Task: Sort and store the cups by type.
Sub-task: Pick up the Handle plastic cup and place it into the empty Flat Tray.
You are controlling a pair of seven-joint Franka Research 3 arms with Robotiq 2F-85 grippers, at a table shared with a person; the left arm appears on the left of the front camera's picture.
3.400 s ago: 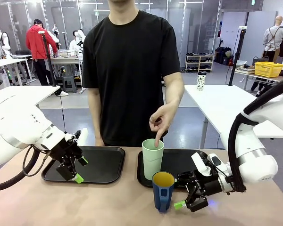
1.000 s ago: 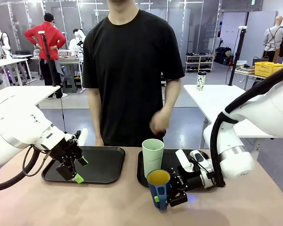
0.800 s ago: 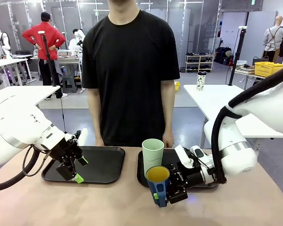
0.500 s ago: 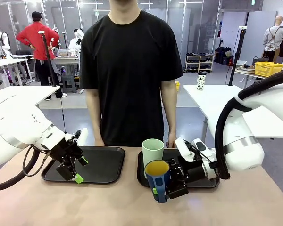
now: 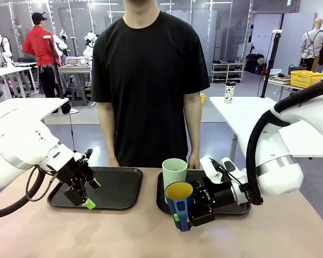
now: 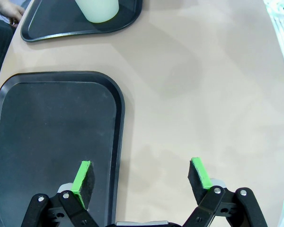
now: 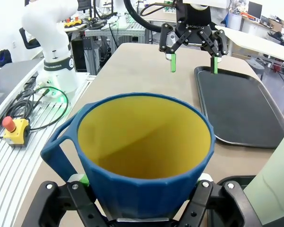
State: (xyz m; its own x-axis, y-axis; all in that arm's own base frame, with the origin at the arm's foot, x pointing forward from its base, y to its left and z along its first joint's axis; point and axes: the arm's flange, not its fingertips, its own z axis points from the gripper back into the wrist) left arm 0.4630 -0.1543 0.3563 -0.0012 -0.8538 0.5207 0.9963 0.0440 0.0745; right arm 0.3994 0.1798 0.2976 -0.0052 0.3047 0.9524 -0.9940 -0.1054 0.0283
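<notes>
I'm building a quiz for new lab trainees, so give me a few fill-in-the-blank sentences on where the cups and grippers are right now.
1. The right gripper is shut on the dark-blue ____.
2. The pale-green tumbler stands on the ____ black tray.
3. The left gripper hangs ____ over the edge of the left tray.
4. The inside of the mug is ____.

Missing words: mug; right; open; yellow

Legible print: "ROBOTIQ" in white on the black body of the left gripper [image 7: 193, 59], seen far across the table.
</notes>
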